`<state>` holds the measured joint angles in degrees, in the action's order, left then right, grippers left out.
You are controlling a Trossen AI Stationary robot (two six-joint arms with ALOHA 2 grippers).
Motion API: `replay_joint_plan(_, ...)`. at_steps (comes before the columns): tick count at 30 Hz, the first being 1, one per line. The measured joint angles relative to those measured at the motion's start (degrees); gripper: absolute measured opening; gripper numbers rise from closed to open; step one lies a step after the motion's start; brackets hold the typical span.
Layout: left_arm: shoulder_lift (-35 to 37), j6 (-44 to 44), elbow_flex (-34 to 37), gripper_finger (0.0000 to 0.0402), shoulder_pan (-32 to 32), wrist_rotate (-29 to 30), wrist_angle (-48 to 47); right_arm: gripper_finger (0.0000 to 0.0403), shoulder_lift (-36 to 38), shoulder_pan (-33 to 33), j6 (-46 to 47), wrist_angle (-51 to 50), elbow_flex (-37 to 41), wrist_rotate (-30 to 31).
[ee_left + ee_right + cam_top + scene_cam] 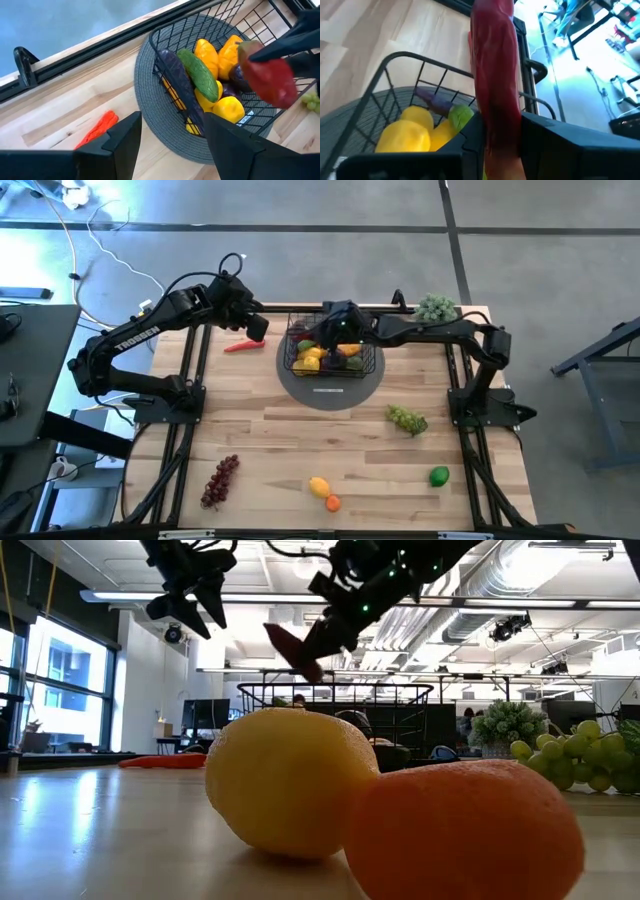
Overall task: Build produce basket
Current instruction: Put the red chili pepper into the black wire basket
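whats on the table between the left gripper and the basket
Only bare wood and the edge of the round grey mat. The high view shows the left gripper open above the table, the red chili just beside it, not between it and the basket.

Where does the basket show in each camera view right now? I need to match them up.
High view: basket at top centre on the round grey mat.
Low view: its wire frame mid-picture, behind the lemon.
Left wrist view: upper right, holding produce.
Right wrist view: lower left.
Shared landmark: the mat beneath it.

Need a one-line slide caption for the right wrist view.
Right gripper holds a red pepper above the wire basket of produce.
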<state>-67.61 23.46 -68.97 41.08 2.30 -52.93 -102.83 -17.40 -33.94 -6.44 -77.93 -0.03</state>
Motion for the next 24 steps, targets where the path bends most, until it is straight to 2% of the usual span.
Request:
replay_joint_plan(9,0.0,0.4,0.0,0.0202,0.0,0.0,0.0,0.0073,-4.0,-1.0,-3.2,5.0,0.0,0.1)
replay_joint_plan(12,0.0,0.4,0.0,0.0202,0.0,0.1,0.0,0.0083,-5.2,-1.0,-7.2,5.6,0.0,0.6)
replay_joint_plan(15,-0.2,0.4,0.0,0.0202,0.0,0.2,0.0,0.0096,-6.3,-1.0,-10.1,6.8,0.0,1.6)
replay_joint_plan(24,-0.5,-0.6,0.0,0.0202,0.0,0.7,0.0,0.0147,-7.1,-1.2,-10.0,7.0,0.0,6.7)
